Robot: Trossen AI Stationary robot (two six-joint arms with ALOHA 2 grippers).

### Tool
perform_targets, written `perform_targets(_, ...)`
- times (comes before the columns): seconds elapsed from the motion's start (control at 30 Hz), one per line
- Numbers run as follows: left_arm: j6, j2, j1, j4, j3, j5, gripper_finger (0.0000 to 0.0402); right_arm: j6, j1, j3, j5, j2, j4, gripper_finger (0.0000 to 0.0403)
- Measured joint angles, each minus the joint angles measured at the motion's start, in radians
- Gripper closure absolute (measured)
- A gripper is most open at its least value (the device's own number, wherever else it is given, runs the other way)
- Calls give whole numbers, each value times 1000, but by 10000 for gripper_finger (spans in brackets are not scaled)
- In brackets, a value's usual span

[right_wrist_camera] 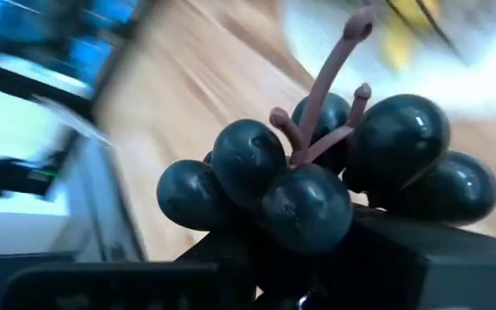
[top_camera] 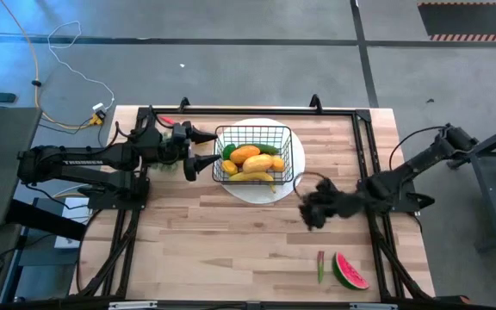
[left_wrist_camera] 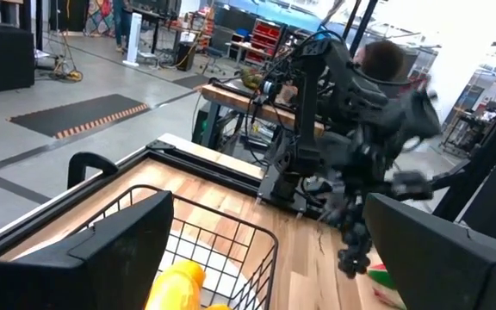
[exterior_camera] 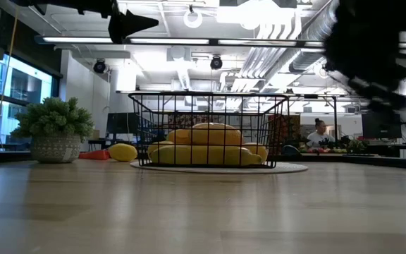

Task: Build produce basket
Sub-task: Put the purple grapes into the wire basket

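Note:
The black wire basket (top_camera: 252, 153) stands on a round white plate (top_camera: 296, 162) at the table's far middle. It holds a banana (top_camera: 253, 176), an orange mango (top_camera: 244, 154), yellow pieces and green ones. My left gripper (top_camera: 213, 149) hovers open and level just left of the basket, above table height (exterior_camera: 129, 25). My right gripper (top_camera: 311, 209) is right of the plate and nearer the front. It is raised off the table and shut on a bunch of dark grapes (right_wrist_camera: 334, 185). A watermelon slice (top_camera: 350, 271) lies on the table near the front right. My right gripper pinches the grape bunch between its two fingers by the lower grapes (right_wrist_camera: 304, 215). The brown stem (right_wrist_camera: 325, 82) points away from the fingers. The bunch is lifted clear of the table (left_wrist_camera: 351, 250). The dark fingers hide the exact place of contact.
A thin green and red piece (top_camera: 320, 265) lies beside the watermelon slice. A lemon (exterior_camera: 122, 152) and a red piece (exterior_camera: 97, 154) lie left of the basket, near a potted plant (exterior_camera: 53, 134). Bare wood lies between the plate and the front edge.

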Motion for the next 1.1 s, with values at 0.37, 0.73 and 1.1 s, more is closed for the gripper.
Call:
perform_targets(0.37,-155,-1,-2,82,0,160,30,-727,-324,1,-60,27,705,352)
perform_targets(0.73,-126,-1,-2,170,0,160,30,-858,-478,107,-319,27,591,352)
perform_targets(1.1,-123,-1,-2,172,0,158,30,-867,-478,109,-322,27,592,352)
